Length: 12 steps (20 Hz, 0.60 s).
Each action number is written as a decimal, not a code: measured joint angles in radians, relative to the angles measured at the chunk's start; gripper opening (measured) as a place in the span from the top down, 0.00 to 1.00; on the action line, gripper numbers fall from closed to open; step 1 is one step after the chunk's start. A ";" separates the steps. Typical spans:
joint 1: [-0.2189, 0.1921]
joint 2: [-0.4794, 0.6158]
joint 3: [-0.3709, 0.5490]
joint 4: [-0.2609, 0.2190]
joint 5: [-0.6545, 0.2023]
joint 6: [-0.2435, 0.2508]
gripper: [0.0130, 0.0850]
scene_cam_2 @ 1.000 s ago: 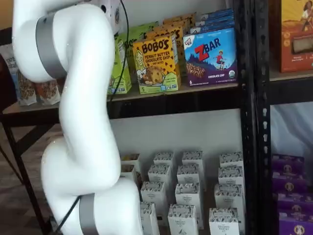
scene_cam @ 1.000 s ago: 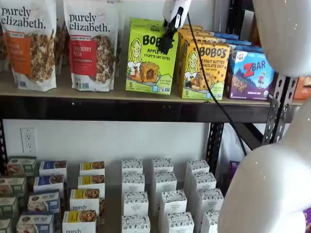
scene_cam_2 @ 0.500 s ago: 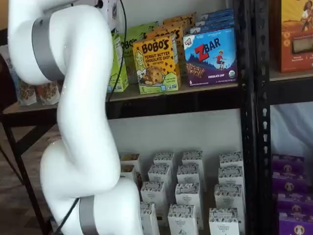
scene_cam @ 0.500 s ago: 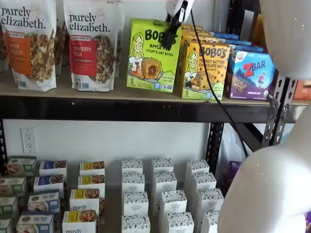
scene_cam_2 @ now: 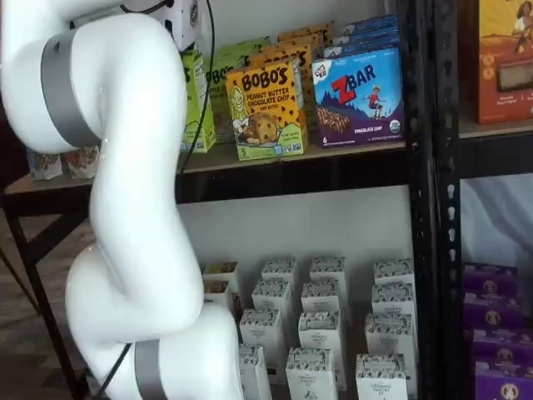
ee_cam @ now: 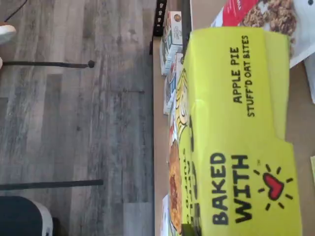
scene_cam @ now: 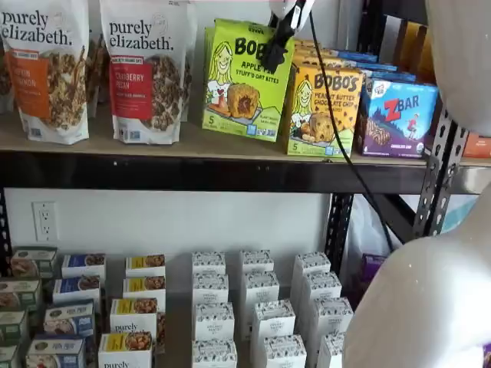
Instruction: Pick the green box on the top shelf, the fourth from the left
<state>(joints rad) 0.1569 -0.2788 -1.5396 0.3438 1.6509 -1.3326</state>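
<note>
Lime-green carton, the green box (scene_cam: 247,79), tilted and lifted at the upper middle of a shelf view, bottom edge seemingly clear of the top shelf (scene_cam: 230,146), upper right corner pinched by the tool (scene_cam: 278,42). Black fingers pressed together on that corner, white body cut off by the frame's top edge, cable trailing down to the right across the orange-yellow box (scene_cam: 322,111). Blue box (scene_cam: 395,115) just beside that one, further right; two granola bags (scene_cam: 146,69) to the left of the lifted carton, near but apart from it. Wrist view filled on its right half by the green box's top panel (ee_cam: 236,137), printed "APPLE PIE STUFF'D OAT BITES" and "BAKED WITH", with grey plank floor (ee_cam: 74,118) across the left half. Other shelf view partly blocked by the white arm (scene_cam_2: 125,167); only a sliver of the green box (scene_cam_2: 196,100) visible at upper left, beside the arm, tool hidden there. Progress, as a judgement: reach and grasp done, lift begun, carton apparently off the board but not yet out from among its neighbours. Left to do: drawing it fully out and away from the shelf without brushing the orange-yellow box. Grip only at one corner, so swinging or slipping a possible risk.
</note>
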 joint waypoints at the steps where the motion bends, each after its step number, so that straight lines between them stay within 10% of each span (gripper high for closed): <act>1: -0.003 -0.005 -0.001 -0.001 0.009 -0.001 0.83; 12: -0.034 -0.081 0.044 -0.016 0.053 -0.025 0.83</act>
<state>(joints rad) 0.1227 -0.3593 -1.4958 0.3277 1.7036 -1.3572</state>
